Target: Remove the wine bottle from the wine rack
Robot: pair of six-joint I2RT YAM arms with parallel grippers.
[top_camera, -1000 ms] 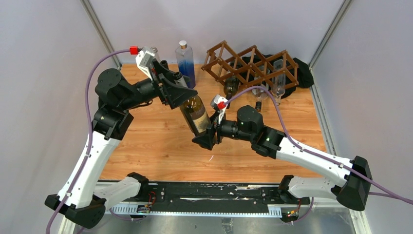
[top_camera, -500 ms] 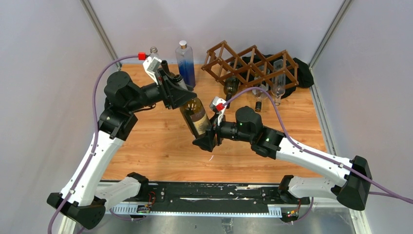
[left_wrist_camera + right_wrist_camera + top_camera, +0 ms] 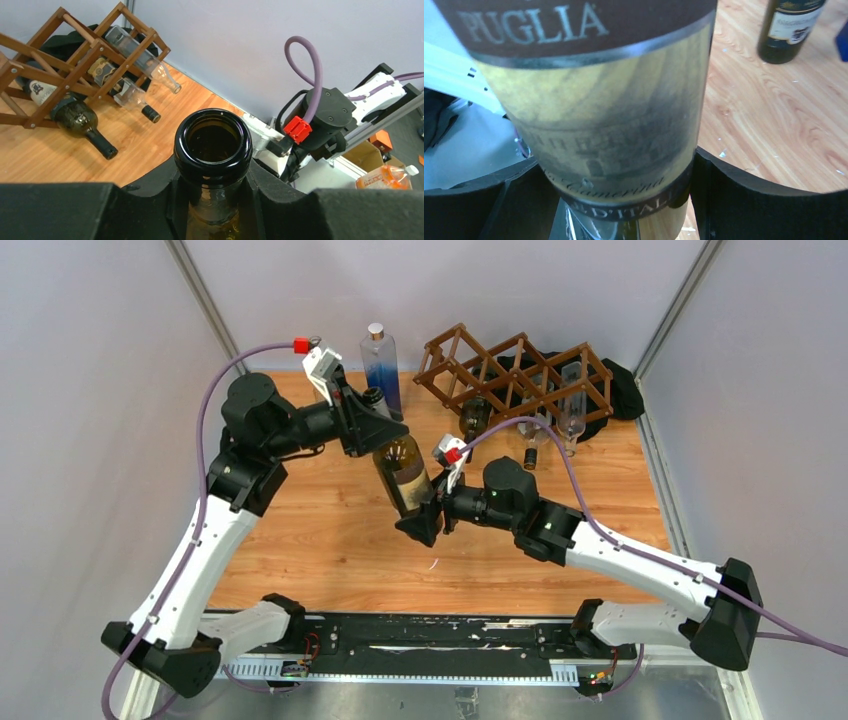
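Wine bottle (image 3: 403, 472) is off the wine rack (image 3: 515, 372) and up in the air over the bench (image 3: 320, 540), held by the neck. Nearest me, my right tool (image 3: 419, 524) is opening around the lower body, jaws letting go on either side of the label. The right wrist view is filled with that label, and it also catches a standing dark bottle (image 3: 788, 27) on the wood behind, which the overhead shot mostly hides behind my left arm.

Further up, my left tool (image 3: 377, 432) is closed round the neck just under the lip. Its wrist camera looks straight down the open mouth, with no cork, which the overhead can't tell me.

What's just changed: over the last second my left arm has shifted a little and its jaws have closed on the neck, with the bottle's tilt about the same. The right end has barely moved. I read that as handing it over to my left tool.

Far back, the rack holds its racked bottles (image 3: 75, 112), well apart from mine.
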